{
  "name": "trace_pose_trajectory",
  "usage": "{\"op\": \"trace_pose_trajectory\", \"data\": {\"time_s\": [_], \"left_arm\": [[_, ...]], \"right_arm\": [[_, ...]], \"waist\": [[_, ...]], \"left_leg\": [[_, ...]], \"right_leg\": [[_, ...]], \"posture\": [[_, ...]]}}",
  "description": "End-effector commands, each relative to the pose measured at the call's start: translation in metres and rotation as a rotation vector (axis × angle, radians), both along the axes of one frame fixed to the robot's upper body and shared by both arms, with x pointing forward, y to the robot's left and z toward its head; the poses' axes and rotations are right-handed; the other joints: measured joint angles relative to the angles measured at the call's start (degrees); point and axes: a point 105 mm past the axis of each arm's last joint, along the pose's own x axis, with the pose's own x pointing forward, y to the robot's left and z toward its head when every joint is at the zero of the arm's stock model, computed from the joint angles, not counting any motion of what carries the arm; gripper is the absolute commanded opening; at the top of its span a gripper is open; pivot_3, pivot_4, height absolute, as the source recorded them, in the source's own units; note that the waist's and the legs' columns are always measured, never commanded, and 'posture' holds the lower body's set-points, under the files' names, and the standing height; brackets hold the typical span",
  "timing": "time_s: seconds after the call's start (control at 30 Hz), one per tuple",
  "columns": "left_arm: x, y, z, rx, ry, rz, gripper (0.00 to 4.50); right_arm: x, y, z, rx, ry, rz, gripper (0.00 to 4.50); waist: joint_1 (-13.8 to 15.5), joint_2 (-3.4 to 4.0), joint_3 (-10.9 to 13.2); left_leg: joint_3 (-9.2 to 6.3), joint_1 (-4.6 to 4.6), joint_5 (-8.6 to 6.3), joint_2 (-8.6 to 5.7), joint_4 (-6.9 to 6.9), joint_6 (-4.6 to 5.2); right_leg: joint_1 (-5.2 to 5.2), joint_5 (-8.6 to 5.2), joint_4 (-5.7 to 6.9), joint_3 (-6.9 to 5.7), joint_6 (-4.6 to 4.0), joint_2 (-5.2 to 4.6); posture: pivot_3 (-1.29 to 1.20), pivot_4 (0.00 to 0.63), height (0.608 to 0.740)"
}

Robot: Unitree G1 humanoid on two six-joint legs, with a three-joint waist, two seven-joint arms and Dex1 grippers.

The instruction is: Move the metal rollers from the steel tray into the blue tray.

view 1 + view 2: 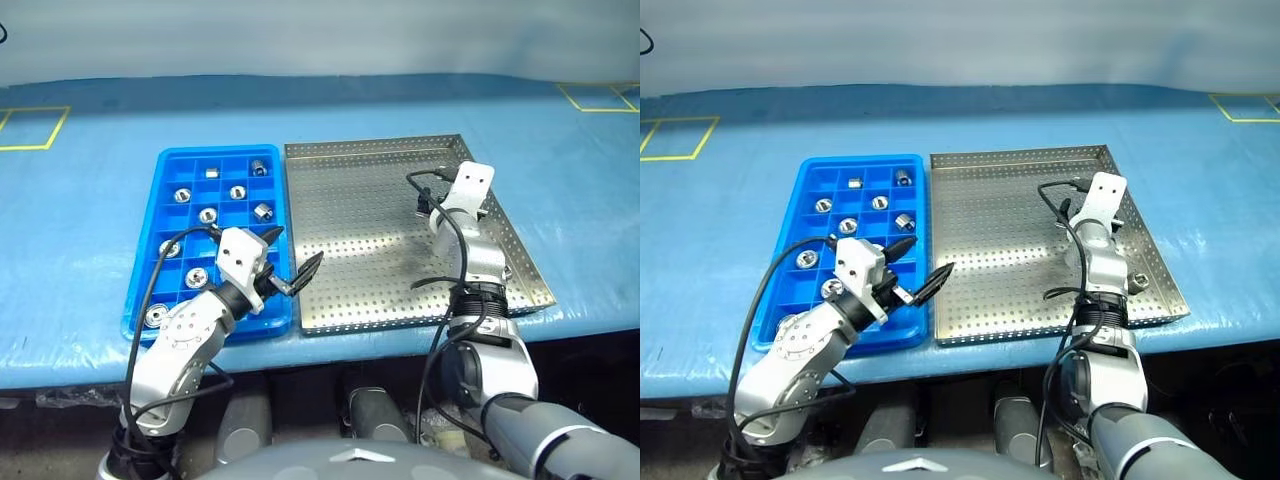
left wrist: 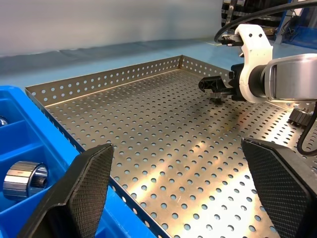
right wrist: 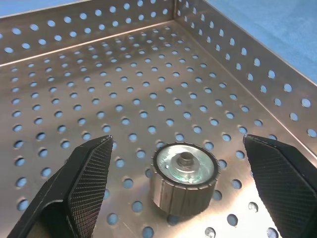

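Note:
The steel tray [image 1: 360, 250] lies right of the blue tray [image 1: 165, 215], their long sides touching. Several metal rollers [image 1: 207, 215] sit in the blue tray's compartments. One metal roller [image 3: 184, 178] stands upright on the steel tray's perforated floor near the far right corner. My right gripper [image 3: 177, 141] is open low over it, one finger on each side, touching nothing. My left gripper [image 1: 296, 247] is open and empty above the blue tray's near right corner, pointing across the steel tray [image 2: 163, 144] toward the right gripper [image 2: 213, 85].
Both trays rest on a blue-covered table [image 1: 560, 170] near its front edge. Yellow tape squares [image 1: 30, 128] mark the far corners. The steel tray's low rims [image 3: 247, 64] stand close to the right of the roller.

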Motion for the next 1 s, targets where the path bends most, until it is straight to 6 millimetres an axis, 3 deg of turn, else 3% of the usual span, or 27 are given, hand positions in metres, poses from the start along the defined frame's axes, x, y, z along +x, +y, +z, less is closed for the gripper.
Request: {"op": "trace_pose_trajectory", "data": {"time_s": [0.03, 0.07, 0.13, 0.33, 0.37, 0.5, 0.6, 0.7, 1.0], "left_arm": [[-0.002, -0.003, 0.002, -0.017, -0.006, -0.016, 4.5], [-0.002, -0.004, 0.002, -0.019, -0.005, -0.018, 4.5], [-0.003, -0.005, 0.002, -0.02, -0.004, -0.021, 4.5], [-0.002, -0.005, 0.003, -0.023, -0.011, -0.014, 4.5], [-0.001, -0.004, 0.003, -0.025, -0.013, -0.009, 4.5], [0.003, 0.006, 0.006, -0.034, -0.026, 0.043, 4.5], [0.004, 0.021, 0.009, -0.048, -0.039, 0.1, 4.5], [0.002, 0.042, 0.012, -0.046, -0.053, 0.168, 4.5], [-0.016, 0.09, 0.015, 0.009, -0.07, 0.364, 4.5]], "right_arm": [[0.003, -0.006, 0.008, 0.015, -0.04, -0.02, 4.44], [0.003, -0.006, 0.005, 0.014, -0.034, -0.02, 4.44], [0.003, -0.006, 0.002, 0.017, -0.03, -0.017, 3.88], [0.003, -0.004, 0.002, 0.014, -0.034, 0.0, 1.84], [0.002, -0.003, 0.003, 0.013, -0.037, 0.004, 1.67], [0.001, 0.011, 0.01, -0.003, -0.061, 0.075, 1.68], [-0.003, 0.04, 0.022, -0.012, -0.089, 0.214, 1.68], [-0.012, 0.083, 0.038, -0.058, -0.103, 0.441, 1.68], [-0.065, 0.205, 0.068, -0.128, -0.133, 1.038, 1.68]], "waist": [[0.0, 0.01, 0.0], [0.1, 0.01, 0.0], [0.1, 0.04, 0.0], [0.4, 0.07, 0.0], [0.4, 0.07, 0.0], [0.4, 0.1, 0.0], [0.3, 0.16, 0.0], [0.2, 0.2, 0.1], [1.9, 0.19, 0.1]], "left_leg": [[0.0, 0.0, 0.0, 0.0, 0.0, 0.0], [0.0, 0.0, 0.0, 0.0, 0.0, 0.0], [0.0, 0.0, 0.0, 0.0, 0.01, 0.0], [0.01, 0.0, 0.0, 0.0, 0.01, 0.0], [0.01, 0.0, 0.0, 0.0, 0.01, 0.0], [0.01, 0.0, 0.0, 0.0, 0.01, 0.0], [0.01, 0.0, 0.0, 0.01, -0.01, 0.0], [0.0, 0.0, 0.0, 0.04, -0.02, 0.0], [-0.04, -0.01, 0.0, 0.05, 0.02, 0.0]], "right_leg": [[0.0, 0.0, 0.0, 0.0, 0.0, 0.0], [0.0, 0.0, 0.0, 0.0, 0.0, 0.0], [0.01, 0.0, 0.0, 0.0, 0.0, 0.0], [0.01, 0.01, 0.0, 0.01, 0.01, 0.0], [0.01, 0.01, 0.0, 0.01, 0.01, 0.0], [0.0, 0.01, 0.0, 0.01, 0.01, 0.0], [-0.02, 0.01, 0.01, 0.01, 0.01, 0.01], [-0.04, 0.0, 0.04, 0.01, 0.0, 0.04], [-0.02, -0.08, 0.04, -0.06, -0.05, 0.02]], "posture": [[0.07, 0.15, 0.74], [0.07, 0.15, 0.74], [0.07, 0.15, 0.74], [0.06, 0.15, 0.74], [0.06, 0.15, 0.74], [0.07, 0.15, 0.74], [0.07, 0.15, 0.74], [0.1, 0.15, 0.74], [0.18, 0.15, 0.74]]}}
